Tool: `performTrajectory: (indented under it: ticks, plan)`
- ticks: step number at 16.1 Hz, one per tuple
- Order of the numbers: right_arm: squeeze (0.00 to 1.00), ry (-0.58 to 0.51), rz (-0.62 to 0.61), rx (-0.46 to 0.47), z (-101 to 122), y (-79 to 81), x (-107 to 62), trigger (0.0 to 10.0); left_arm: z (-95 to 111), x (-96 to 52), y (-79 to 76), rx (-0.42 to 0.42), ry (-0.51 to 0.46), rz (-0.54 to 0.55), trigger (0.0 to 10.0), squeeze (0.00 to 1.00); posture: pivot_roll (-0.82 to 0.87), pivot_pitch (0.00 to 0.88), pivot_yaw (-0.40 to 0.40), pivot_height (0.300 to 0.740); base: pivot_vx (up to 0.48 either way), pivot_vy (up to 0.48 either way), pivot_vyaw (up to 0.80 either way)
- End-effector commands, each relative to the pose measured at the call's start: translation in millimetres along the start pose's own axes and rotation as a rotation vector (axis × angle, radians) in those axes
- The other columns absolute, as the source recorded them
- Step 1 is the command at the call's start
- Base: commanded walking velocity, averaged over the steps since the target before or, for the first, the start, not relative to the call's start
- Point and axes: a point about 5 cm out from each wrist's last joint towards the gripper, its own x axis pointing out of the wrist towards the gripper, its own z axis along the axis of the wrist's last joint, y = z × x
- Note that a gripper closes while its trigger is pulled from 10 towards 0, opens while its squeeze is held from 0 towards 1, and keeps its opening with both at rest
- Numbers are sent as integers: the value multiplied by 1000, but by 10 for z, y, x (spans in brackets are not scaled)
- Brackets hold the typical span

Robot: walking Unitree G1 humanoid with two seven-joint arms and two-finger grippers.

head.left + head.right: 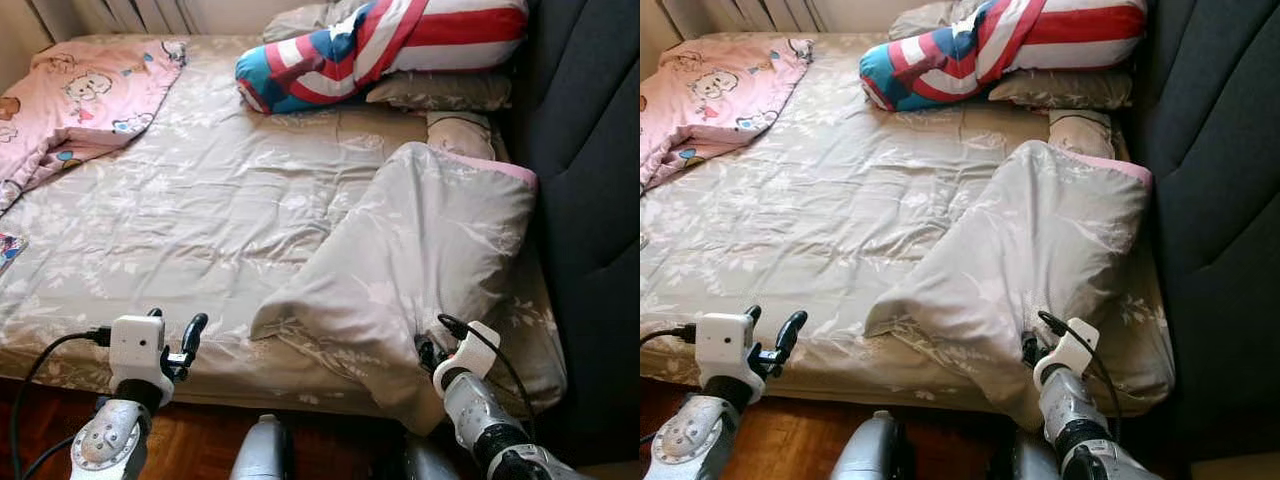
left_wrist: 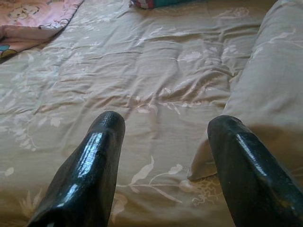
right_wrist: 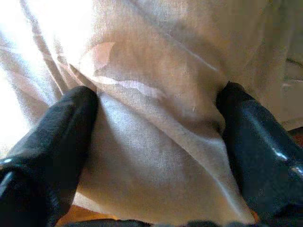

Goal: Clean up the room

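Grey floral bed (image 1: 200, 220) has a folded duvet (image 1: 420, 260) on its right side. Right gripper (image 3: 156, 137) is open against the duvet's hanging edge. Left gripper (image 2: 163, 151) hovers spread wide above the bed, holding nothing.

A wide bed (image 1: 200, 210) takes up most of the room in sight and serves as the landmark here. Along its right side rises a dark grey padded headboard (image 1: 590, 150), its panels stitched in broad sections. Beyond the bed's far edge stands a pale wall (image 1: 235, 12), and to the left of that hang the folds of a light curtain (image 1: 110, 14). Below the bed's near edge runs a reddish-brown wooden floor (image 1: 200, 445), boards glossy and in shade. Daylight falls across the bed from the far left, leaving the headboard side dimmer.
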Motion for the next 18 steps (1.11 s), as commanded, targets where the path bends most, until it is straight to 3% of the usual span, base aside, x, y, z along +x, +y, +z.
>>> performTrajectory:
  ticks: [1, 6, 18]
  plan:
    - [0, 143, 6, -9, -385, 17, -48, 0, 11, -33, 22, 9, 11, -2, 10000, 0, 269, 261, 89, 657, 0, 0, 0]
    - [0, 145, 16, -28, -412, 24, -54, 0, 15, -5, -21, 4, 21, -12, 10000, 0, 258, 257, 85, 657, 0, 0, 0]
    - [0, 108, -52, -67, -350, -154, -62, 0, -43, 83, -95, -15, 19, -5, 10000, 0, 211, 198, 44, 657, 0, 0, 0]
